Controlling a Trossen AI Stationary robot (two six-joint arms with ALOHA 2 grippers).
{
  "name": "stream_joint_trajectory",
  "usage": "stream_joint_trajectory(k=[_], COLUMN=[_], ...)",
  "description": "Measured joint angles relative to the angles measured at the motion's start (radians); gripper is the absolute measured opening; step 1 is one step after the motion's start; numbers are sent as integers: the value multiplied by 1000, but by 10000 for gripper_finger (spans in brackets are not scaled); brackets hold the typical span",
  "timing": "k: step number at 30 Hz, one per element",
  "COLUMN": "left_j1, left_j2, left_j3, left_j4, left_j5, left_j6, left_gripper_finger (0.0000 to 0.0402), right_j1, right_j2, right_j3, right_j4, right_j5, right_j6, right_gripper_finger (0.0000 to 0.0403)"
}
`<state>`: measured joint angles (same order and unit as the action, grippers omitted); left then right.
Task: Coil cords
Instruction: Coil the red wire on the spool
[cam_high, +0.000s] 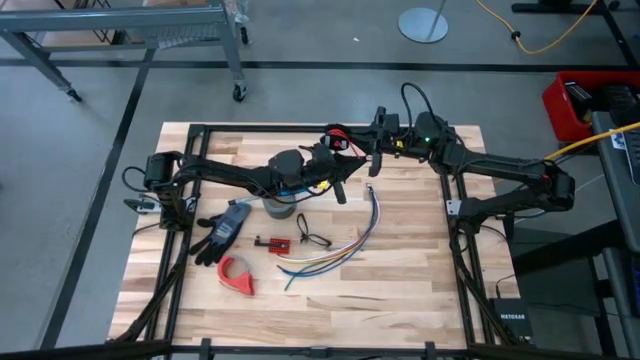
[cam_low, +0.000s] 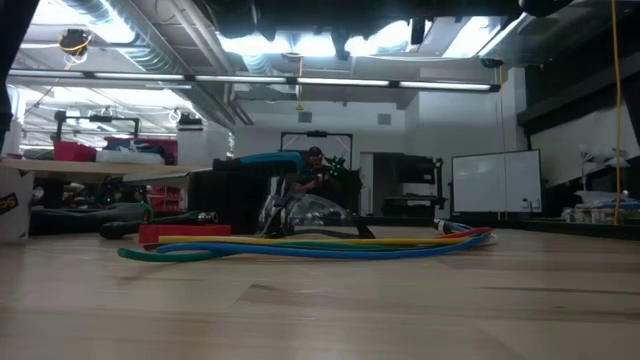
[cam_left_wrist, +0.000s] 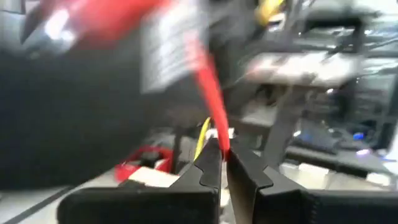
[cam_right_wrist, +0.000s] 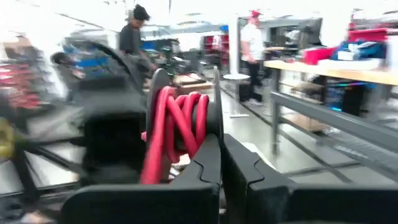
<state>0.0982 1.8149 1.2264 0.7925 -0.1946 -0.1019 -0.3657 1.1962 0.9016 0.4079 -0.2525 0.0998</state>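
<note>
The cord is a thin red wire, held up in the air over the far middle of the table. Its wound part is a small red coil (cam_high: 336, 134) (cam_right_wrist: 177, 127), and my right gripper (cam_right_wrist: 222, 146) (cam_high: 372, 148) is shut on its black spool. A loose red strand (cam_left_wrist: 208, 87) runs from the coil to my left gripper (cam_left_wrist: 224, 155) (cam_high: 338, 152), which is shut on it close beside the coil. The two grippers face each other. The low view shows only my left gripper. My left gripper pinches the single red strand (cam_left_wrist: 221, 144) between its two fingertips. The fingers come about level from the table's left. The strand rises slantwise away from them, clear of the table. My right gripper pinches the black spool of the red coil (cam_right_wrist: 200, 138) between its fingers, about level from the table's right. The loops stand up above the fingers, clear of the table.
On the table below lie a long bundle of multicoloured wires (cam_high: 345, 250) (cam_low: 320, 243), a pair of clear safety glasses, a grey cylinder (cam_high: 278, 207), a black glove (cam_high: 220, 232), a red roll (cam_high: 238, 276) and a small red piece (cam_high: 273, 243). People stand in the room beyond.
</note>
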Motion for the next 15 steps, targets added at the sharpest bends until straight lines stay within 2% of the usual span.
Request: stream_joint_trajectory(k=[7, 15], left_j1=[1, 2], left_j2=[1, 1], left_j3=[-1, -2], left_j4=[-89, -105], left_j5=[-30, -39], left_j6=[-1, -3], left_gripper_finger=[2, 1], right_j1=[0, 0], right_j2=[-74, -170], right_j3=[0, 0], right_j4=[-113, -291], right_j5=[-13, -22], right_j6=[8, 8], right_gripper_finger=[1, 1])
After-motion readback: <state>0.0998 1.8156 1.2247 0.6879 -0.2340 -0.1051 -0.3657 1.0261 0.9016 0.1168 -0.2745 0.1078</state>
